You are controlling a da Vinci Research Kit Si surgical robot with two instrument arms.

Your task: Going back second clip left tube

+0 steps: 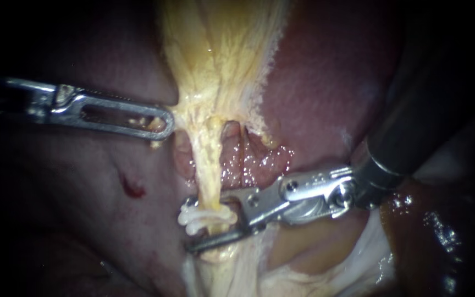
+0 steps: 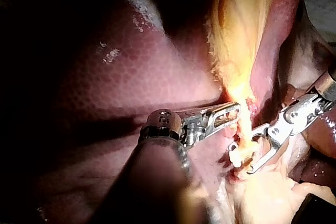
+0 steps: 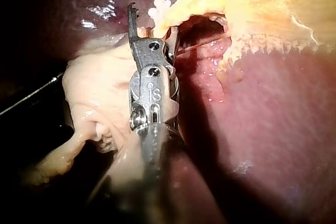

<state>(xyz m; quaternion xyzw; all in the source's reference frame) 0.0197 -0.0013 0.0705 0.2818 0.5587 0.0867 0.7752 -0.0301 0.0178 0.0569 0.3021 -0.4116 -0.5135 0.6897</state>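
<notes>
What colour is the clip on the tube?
The clip is white, clearest in the endoscope view.

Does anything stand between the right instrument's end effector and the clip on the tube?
Nothing visible does. The right instrument has its open end effector around the tube, with the white clip lying in the gap.

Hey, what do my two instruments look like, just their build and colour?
The left instrument is bright silver metal, its long jaws slotted down the middle with finely toothed edges and a rounded end. The right instrument has a dark shaft, a silver hinged wrist with round pins, and thin, hooked jaws.
</notes>
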